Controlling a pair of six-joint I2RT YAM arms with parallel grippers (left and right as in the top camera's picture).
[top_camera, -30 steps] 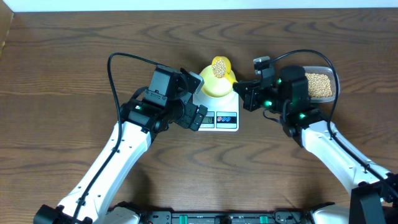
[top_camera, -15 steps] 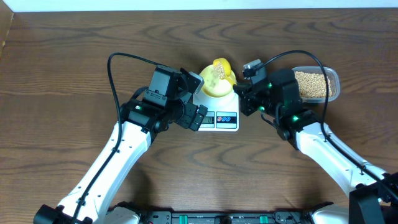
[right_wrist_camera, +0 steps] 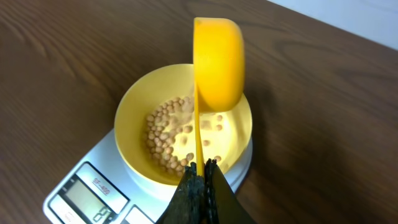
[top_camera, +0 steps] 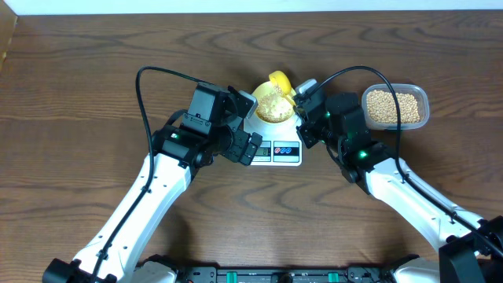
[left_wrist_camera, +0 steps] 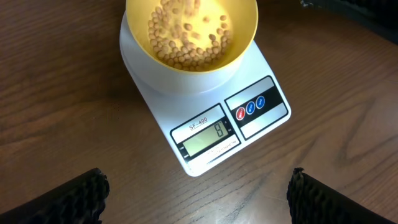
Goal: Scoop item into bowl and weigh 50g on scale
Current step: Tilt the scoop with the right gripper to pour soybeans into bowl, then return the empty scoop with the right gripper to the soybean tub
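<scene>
1. Left pincer (top_camera: 248, 126): spread wide and holding nothing. It hovers just left of the scale, and its two dark fingers (left_wrist_camera: 81, 196) frame the bottom corners of the left wrist view.
2. Scale (left_wrist_camera: 249, 118): white, resting on the dark wooden desk (top_camera: 78, 79) at the middle of the overhead view. Its display (left_wrist_camera: 205, 138) is lit with a single digit, likely an 8, though I cannot be sure. Beside the display are three small coloured buttons (left_wrist_camera: 250, 107).
3. Bowl (left_wrist_camera: 186, 78): pale yellow, seated on the scale's platform behind the display.
4. Beans (left_wrist_camera: 186, 43): a shallow tan layer covers the bowl's bottom. A few near the far rim show as blurs.
5. Scoop (right_wrist_camera: 217, 62): bright yellow, directly above the bowl and tipped onto its side. Its thin handle runs down toward the right wrist camera.
6. Right pincer (right_wrist_camera: 202, 180): pressed together on the scoop's handle, pinching it at the near end. It sits just right of the scale in the overhead view.
7. Tub (top_camera: 422, 106): clear plastic, on the desk at far right and apart from the scale. It is filled with more beans.
</scene>
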